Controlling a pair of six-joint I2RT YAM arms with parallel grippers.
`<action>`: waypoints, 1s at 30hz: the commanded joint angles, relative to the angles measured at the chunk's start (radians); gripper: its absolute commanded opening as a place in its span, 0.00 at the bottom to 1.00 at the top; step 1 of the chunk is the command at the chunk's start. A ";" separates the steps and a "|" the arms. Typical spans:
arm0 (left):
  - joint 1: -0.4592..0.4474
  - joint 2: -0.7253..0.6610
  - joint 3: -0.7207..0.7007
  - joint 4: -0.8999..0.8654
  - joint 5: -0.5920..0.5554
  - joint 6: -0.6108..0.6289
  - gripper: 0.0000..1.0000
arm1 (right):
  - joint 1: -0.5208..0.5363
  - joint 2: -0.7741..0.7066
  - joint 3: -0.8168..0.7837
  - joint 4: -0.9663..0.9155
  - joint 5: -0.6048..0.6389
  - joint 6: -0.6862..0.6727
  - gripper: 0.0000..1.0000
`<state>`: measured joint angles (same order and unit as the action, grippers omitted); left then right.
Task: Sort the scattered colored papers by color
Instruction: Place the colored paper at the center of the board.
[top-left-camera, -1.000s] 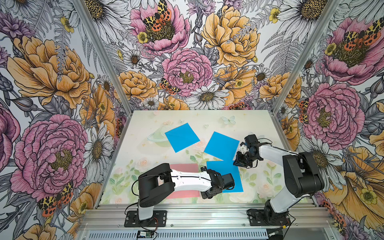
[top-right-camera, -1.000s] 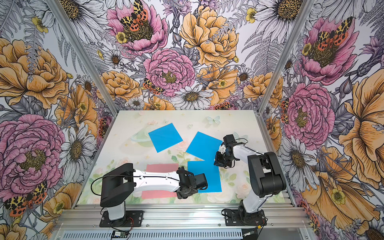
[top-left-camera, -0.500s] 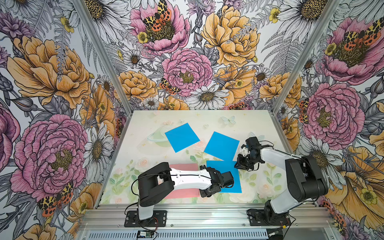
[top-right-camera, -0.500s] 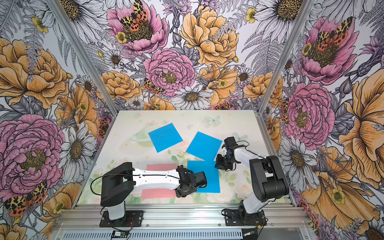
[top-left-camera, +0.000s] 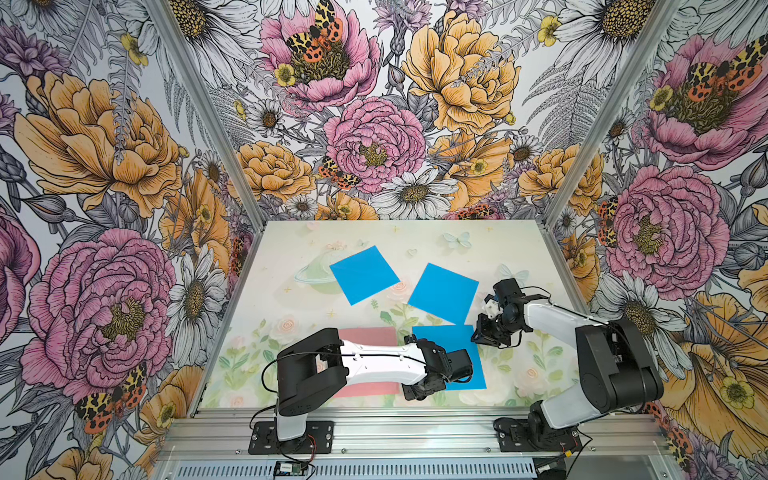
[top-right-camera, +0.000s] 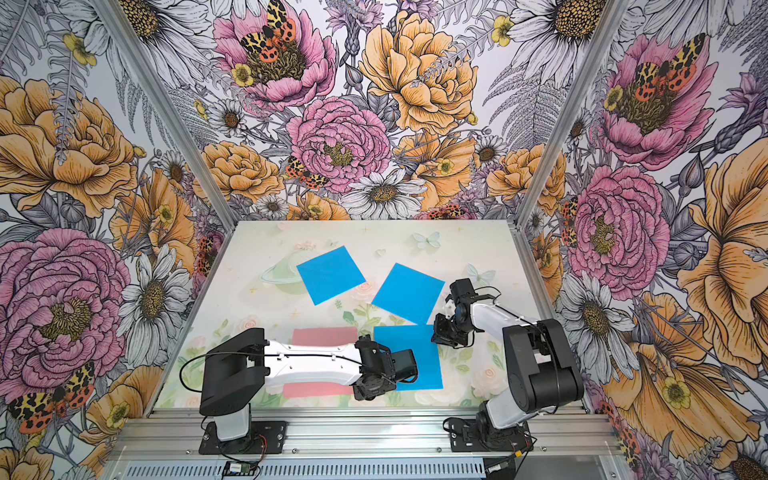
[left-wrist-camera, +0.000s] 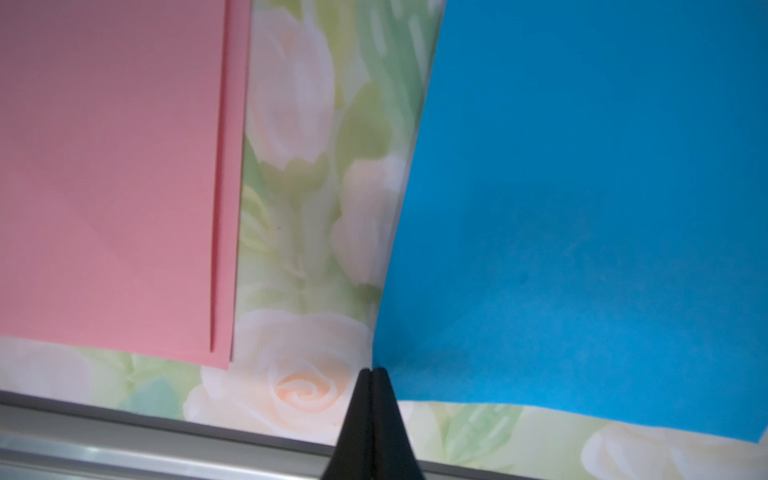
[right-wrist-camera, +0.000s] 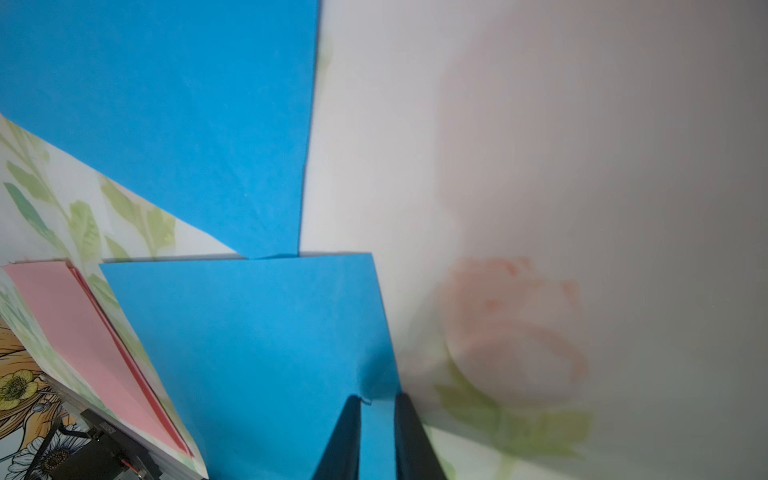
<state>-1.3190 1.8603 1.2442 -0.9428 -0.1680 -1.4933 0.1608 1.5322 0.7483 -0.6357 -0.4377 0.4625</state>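
Counter (top-left-camera: 291, 257): pink stack (top-left-camera: 370, 336) sat front-left under the left arm. Three blues were loose: far blue sheet (top-left-camera: 363, 274), middle blue sheet (top-left-camera: 444, 293) and near blue sheet (top-left-camera: 449, 334), with the middle's corner touching the near's far edge. Near sheet was square, so no long axis, and lay between both arms. Left end effector (left-wrist-camera: 371, 374) was pressed together at its near-left corner, nip unconfirmed. Right end effector (right-wrist-camera: 377, 405) was narrowly spread over its far-right edge. The right arm was nearer the remaining blues, which lay beyond it and leftward. Versus a second back, the right end effector had dropped toward the near sheet; papers were roughly where they'd been.
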 joint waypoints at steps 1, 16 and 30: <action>-0.005 0.002 0.024 -0.051 0.018 -0.031 0.00 | 0.005 -0.019 -0.009 -0.011 0.020 0.007 0.19; 0.081 -0.246 0.052 -0.151 -0.202 -0.022 0.38 | 0.005 -0.039 0.050 -0.078 0.031 -0.001 0.19; 0.417 -0.299 0.083 -0.030 -0.158 0.396 0.36 | 0.002 0.160 0.561 -0.224 0.046 0.015 0.22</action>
<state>-0.9981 1.6020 1.3472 -1.0416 -0.3672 -1.2655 0.1604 1.5997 1.2049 -0.8375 -0.4034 0.4778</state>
